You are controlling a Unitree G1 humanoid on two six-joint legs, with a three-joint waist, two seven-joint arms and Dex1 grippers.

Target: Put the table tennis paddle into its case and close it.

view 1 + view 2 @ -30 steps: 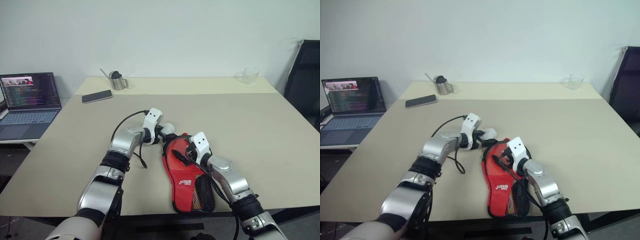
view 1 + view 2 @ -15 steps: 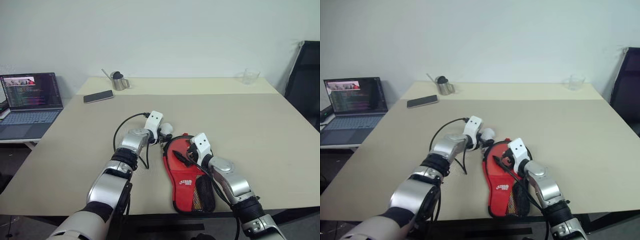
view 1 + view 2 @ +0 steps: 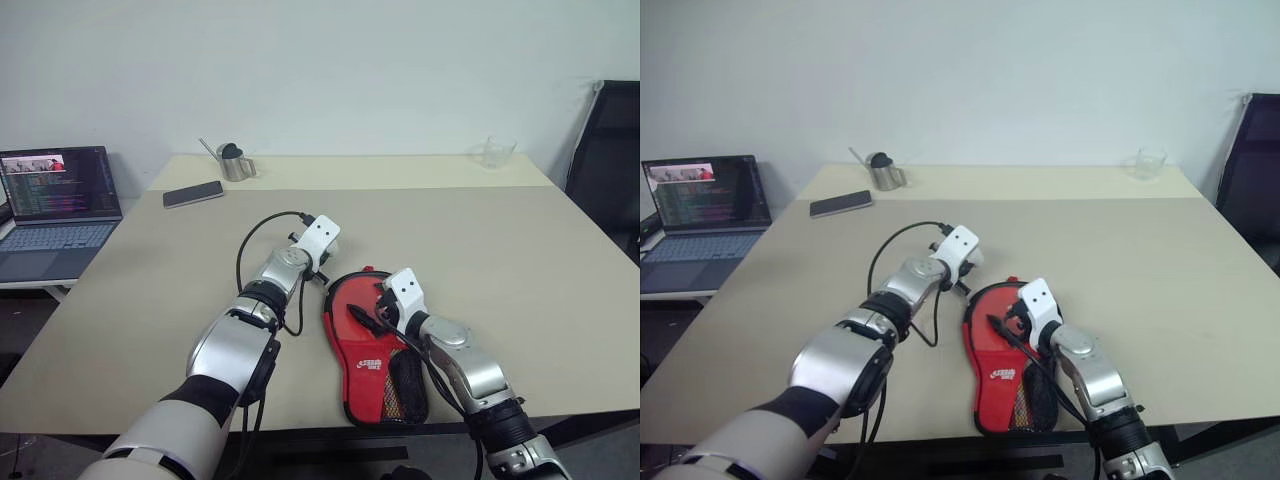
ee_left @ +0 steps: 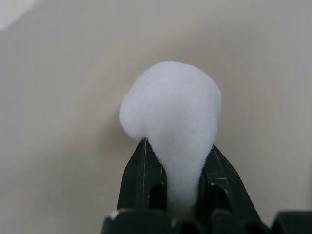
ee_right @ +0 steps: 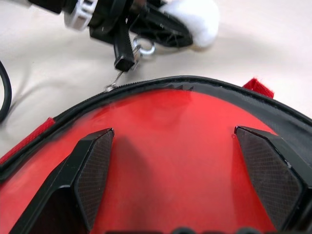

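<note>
- Table (image 3: pixel 520 260): flat, matte beige top beneath both grippers.
- Case (image 3: pixel 368 350): soft, paddle-shaped, red panel with black edging and mesh, flat under the right gripper (image 5: pixel 187 165); rounded end just beside the left gripper (image 4: pixel 178 168).
- Right gripper: fingers (image 5: pixel 92 170) spread wide over the smooth red panel, grasping nothing.
- Left gripper: black fingers (image 4: pixel 144 178) pinched on a small, white, rounded object (image 4: pixel 173 117), just past the case's zip edge (image 5: pixel 146 85).
</note>
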